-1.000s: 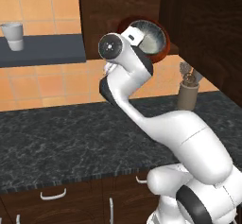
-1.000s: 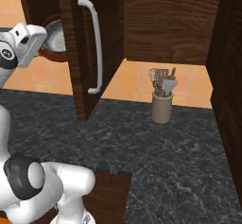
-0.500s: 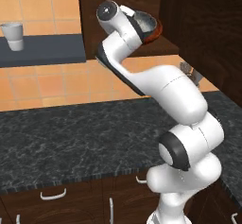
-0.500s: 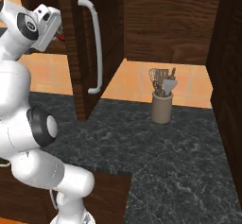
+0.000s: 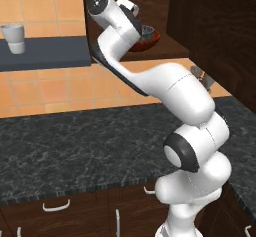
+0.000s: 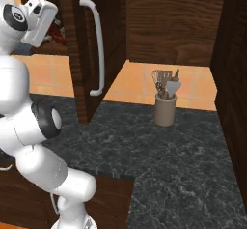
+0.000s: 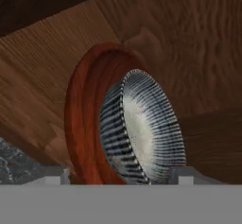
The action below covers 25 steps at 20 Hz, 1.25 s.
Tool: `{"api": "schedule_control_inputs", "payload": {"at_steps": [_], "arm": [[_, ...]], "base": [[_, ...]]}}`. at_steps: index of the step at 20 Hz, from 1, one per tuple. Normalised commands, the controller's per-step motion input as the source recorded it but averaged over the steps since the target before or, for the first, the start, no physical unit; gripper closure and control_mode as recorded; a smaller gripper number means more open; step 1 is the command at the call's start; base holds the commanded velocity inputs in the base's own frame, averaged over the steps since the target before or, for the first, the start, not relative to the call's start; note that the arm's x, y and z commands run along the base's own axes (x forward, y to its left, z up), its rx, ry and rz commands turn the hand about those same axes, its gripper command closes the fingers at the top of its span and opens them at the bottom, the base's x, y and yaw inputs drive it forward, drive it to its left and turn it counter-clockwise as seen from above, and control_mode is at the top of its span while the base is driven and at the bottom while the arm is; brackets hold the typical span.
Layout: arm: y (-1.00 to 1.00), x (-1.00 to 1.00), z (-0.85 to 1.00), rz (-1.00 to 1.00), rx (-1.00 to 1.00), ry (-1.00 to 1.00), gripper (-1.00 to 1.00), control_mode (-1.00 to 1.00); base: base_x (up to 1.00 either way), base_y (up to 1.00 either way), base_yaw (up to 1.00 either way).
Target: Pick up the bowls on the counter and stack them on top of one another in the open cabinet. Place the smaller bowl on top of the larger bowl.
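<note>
Two bowls nested: smaller bowl [image 7: 142, 128] inside larger bowl [image 7: 85, 119] in the cabinet [image 7: 189, 53]; gripper [image 7: 122, 173] grip unclear, best withdrawn straight.

The arm hides most of the wooden bowl [image 5: 151, 37] in the left view. The gripper hides nearly all of it in the right view. Finger tips show at the bottom of the hand view.

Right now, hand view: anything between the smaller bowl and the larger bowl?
Nothing shows between them. In the hand view the smaller bowl sits nested inside the larger bowl on the cabinet shelf.
</note>
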Motion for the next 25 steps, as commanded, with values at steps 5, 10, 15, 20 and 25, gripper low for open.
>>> {"api": "schedule_control_inputs", "payload": {"at_steps": [5, 10, 15, 20, 25], "arm": [[0.02, -1.0, -0.76, -0.03, -0.01, -0.3, -1.0, -1.0], [-0.1, -1.0, -1.0, -0.04, -0.12, -0.01, -1.0, -1.0], [-0.47, -1.0, -1.0, 0.0, -0.15, 0.0, -1.0, -1.0], [0.01, -0.4, -0.4, 0.03, -0.1, 0.01, -1.0, -1.0], [0.0, 0.0, -0.18, 0.0, -0.03, 0.01, -1.0, -1.0]], "base": [[0.0, 0.0, 0.0], [0.0, 0.0, 0.0], [0.0, 0.0, 0.0], [0.0, 0.0, 0.0], [0.0, 0.0, 0.0]]}}
